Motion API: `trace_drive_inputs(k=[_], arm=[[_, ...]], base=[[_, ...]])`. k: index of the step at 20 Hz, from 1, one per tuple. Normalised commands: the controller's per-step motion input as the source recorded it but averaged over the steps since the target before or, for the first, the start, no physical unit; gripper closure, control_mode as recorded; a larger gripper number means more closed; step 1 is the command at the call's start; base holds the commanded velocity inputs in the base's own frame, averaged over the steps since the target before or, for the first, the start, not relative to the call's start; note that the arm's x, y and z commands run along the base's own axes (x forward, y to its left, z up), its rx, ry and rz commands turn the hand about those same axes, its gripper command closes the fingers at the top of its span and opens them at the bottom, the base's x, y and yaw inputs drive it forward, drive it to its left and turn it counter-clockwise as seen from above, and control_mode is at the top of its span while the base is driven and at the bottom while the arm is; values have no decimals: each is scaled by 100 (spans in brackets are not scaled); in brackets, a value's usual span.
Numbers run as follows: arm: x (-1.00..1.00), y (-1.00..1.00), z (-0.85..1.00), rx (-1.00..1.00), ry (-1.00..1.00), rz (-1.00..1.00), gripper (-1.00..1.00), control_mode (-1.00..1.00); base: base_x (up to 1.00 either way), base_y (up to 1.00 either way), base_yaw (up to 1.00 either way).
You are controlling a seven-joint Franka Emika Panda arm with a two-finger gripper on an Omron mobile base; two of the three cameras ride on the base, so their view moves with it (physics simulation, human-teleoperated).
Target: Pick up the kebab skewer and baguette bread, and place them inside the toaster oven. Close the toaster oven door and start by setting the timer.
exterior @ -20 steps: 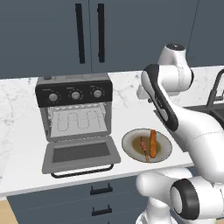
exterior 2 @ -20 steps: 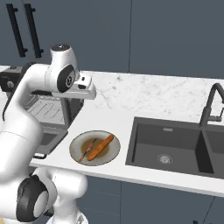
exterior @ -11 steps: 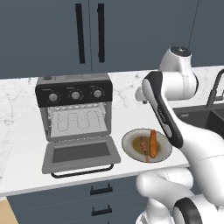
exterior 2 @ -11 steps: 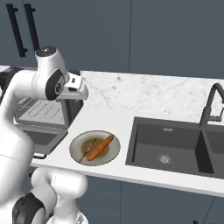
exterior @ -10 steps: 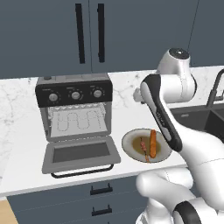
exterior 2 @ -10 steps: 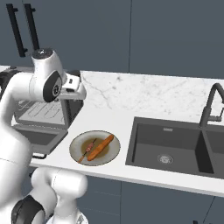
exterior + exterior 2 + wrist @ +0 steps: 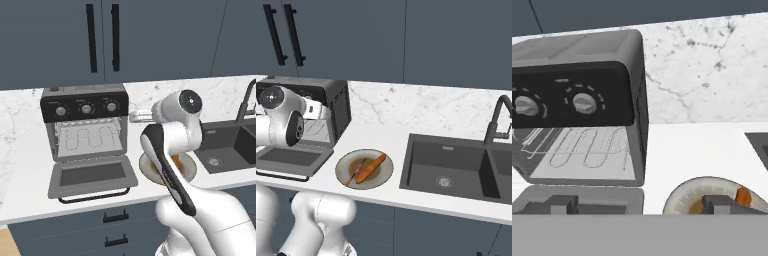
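Left base view: I see the toaster oven [image 7: 85, 125] on the marble counter [image 7: 25, 120], its wire rack [image 7: 90, 137] bare. The toaster oven door [image 7: 92, 176] lies dropped flat toward me, black bar handle at the front edge. Three silver knobs [image 7: 86, 108] sit along the black panel. To the oven's right, the plate [image 7: 147, 167] is mostly hidden behind my arm; a sliver of orange shows past the forearm.

Right base view: The plate [image 7: 343, 172] is unobstructed here, near the sink [image 7: 456, 172] and just beside the open door [image 7: 286, 157]. The baguette bread [image 7: 371, 168] lies diagonally on it, and the kebab skewer [image 7: 357, 170] lies next to it on the oven side, close alongside; whether they touch I cannot tell. Both items rest on the plate, not in the oven.

Hand view: The gripper [image 7: 642, 204] has its fingertips set wide apart with nothing between them. It looks at the oven's right corner [image 7: 637, 100], two knobs [image 7: 584, 102] and the rack, with the plate rim [image 7: 682, 192] and an orange end of the baguette [image 7: 743, 196] at lower right.

Status, as judged: the door is open and the oven ready to load. Neither food item is picked yet. Remaining: grasp and load both items, raise the door, turn the timer knob.
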Motion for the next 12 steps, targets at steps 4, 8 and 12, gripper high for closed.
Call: trace_drive_inputs(k=[4,8,12], arm=[[0,92,-22,22,-31,-6,-100,-100],[4,73,-29,24,-26,-13,-100,-100],[23,71,-6,8,-19,-8,-100,-100]], base=[[0,0,0],[0,0,0],[0,0,0]])
